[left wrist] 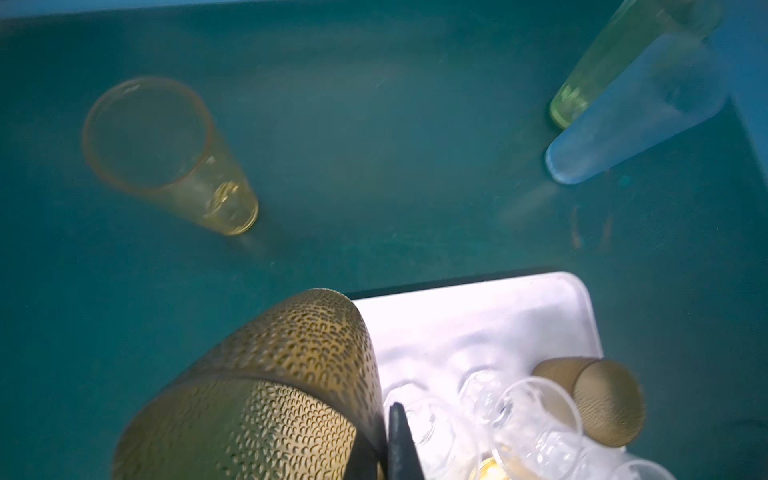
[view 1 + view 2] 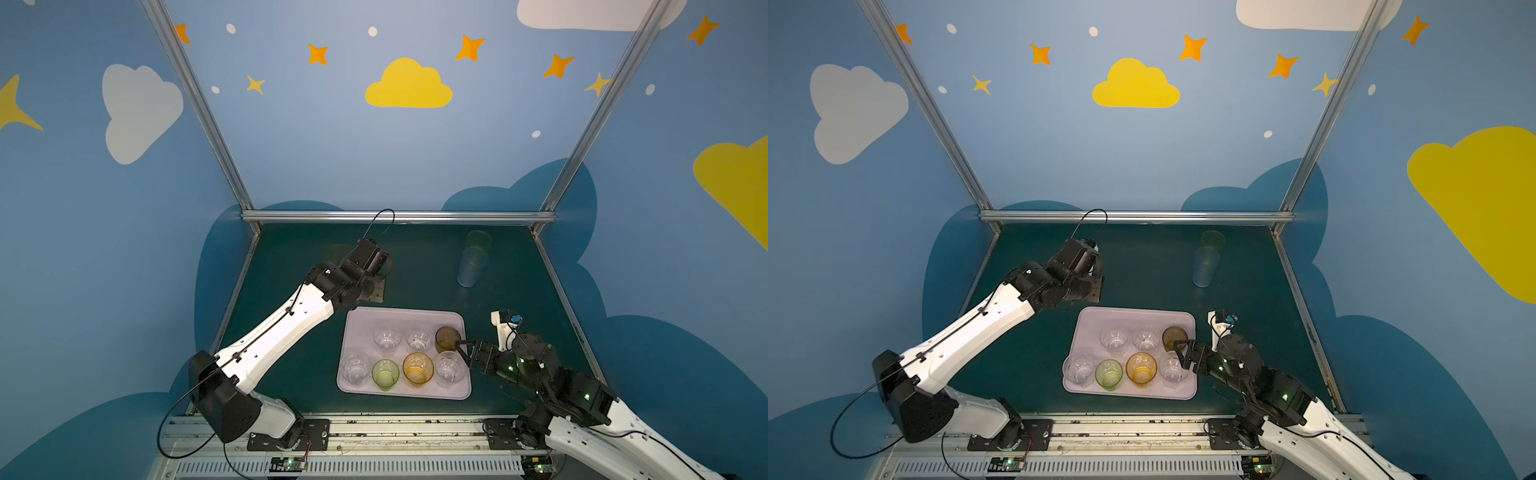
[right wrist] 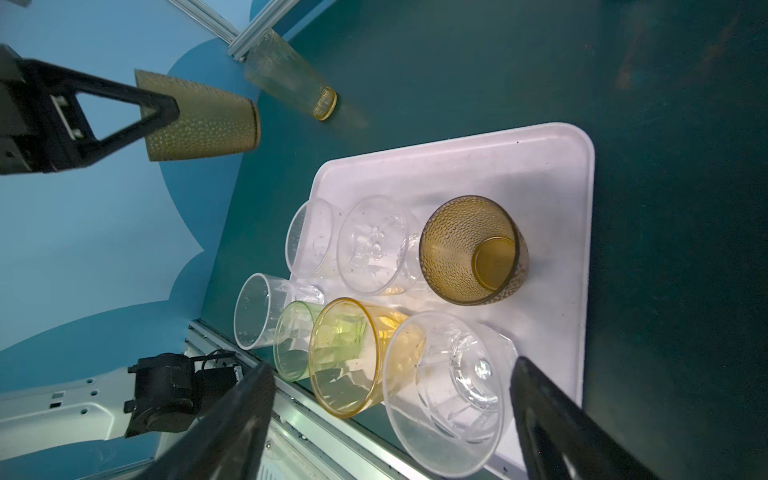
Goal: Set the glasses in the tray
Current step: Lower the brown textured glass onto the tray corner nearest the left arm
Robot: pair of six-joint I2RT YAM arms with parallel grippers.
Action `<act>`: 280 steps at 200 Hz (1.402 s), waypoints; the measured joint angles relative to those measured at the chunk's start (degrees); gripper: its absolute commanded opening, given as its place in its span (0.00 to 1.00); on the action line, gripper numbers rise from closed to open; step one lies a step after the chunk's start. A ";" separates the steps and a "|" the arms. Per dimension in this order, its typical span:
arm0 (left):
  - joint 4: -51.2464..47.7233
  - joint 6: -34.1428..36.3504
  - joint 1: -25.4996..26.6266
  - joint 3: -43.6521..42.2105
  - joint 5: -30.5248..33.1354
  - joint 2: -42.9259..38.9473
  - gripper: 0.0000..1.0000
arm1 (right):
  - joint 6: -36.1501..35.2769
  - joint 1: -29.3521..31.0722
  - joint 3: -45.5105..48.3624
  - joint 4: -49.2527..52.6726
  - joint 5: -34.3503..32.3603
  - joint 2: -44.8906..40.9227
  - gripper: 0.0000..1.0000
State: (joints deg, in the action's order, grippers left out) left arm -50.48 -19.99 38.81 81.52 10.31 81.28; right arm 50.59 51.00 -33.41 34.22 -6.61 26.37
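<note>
Brown glass (image 3: 208, 124) pinched by its wall in clamped left gripper (image 3: 164, 112), held up just beyond far-left corner of tray (image 2: 374, 320), likely to clear its edge; right gripper (image 2: 463, 353) spread wide, empty, over tray right side.

held brown tumbler (image 1: 270, 386): cut by the edge in left wrist view; mostly hidden behind left arm (image 2: 299, 316) in both top views.

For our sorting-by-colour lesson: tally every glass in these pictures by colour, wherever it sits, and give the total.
Clear glasses: 4
Brown glasses: 2
Green glasses: 2
Amber glass: 1
Yellow glass: 1
Pale blue glass: 1
Total: 11
</note>
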 measured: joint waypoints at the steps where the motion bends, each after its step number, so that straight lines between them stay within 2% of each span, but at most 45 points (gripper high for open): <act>1: -0.13 0.02 0.00 -0.17 0.15 -0.15 0.04 | 0.00 0.00 0.00 0.00 0.02 -0.02 0.88; 41: -2.95 -0.15 -0.02 -5.75 3.74 -4.68 0.04 | 0.20 -0.02 0.66 -0.44 0.26 -1.51 0.88; 74: -3.41 -1.14 0.00 -10.23 3.96 -7.93 0.04 | 0.17 -0.02 0.74 -0.57 0.31 -1.44 0.88; 121: -4.35 -3.02 0.00 -12.94 3.87 -8.52 0.04 | 0.22 -0.02 0.74 -0.61 0.31 -1.09 0.88; 174: -3.48 -4.46 0.00 -14.80 -0.72 -8.50 0.04 | 0.72 -0.02 0.96 -0.98 0.31 -0.46 0.88; 280: 0.59 -5.20 0.00 -16.57 -7.69 -2.19 0.04 | 1.68 -0.02 2.10 -0.98 0.17 -0.48 0.88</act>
State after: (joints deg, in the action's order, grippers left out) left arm -49.89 -25.19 38.81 64.95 2.61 79.09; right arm 52.27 50.98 -31.31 33.23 -6.44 25.89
